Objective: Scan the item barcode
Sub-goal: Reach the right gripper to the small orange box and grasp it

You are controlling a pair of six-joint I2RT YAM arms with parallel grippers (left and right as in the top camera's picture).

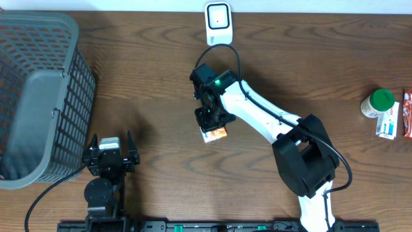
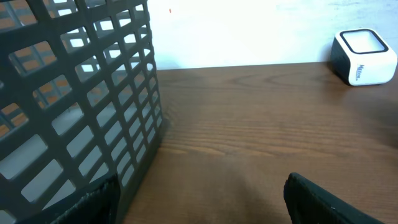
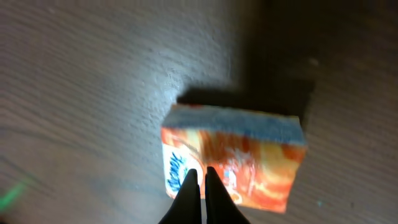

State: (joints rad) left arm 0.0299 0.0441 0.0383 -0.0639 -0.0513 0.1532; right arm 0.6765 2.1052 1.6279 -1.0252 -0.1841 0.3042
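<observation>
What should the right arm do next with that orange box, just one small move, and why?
Probably open the right gripper and lower it so its fingers straddle the orange box. The right wrist view shows the fingertips shut together over the box's top face with nothing between them, so the box doesn't look gripped for carrying to the scanner.

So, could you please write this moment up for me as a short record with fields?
right gripper: shut, tips over the printed face of the orange box; nothing visible between the fingers
orange box: appears to lie on the table, mid-table
scanner: at the far edge, apart from the box
left gripper: open, empty, beside the basket
basket: at the left end
other items: green-capped bottle, white box, red packet at the right end
barcode: not visible in any view
</observation>
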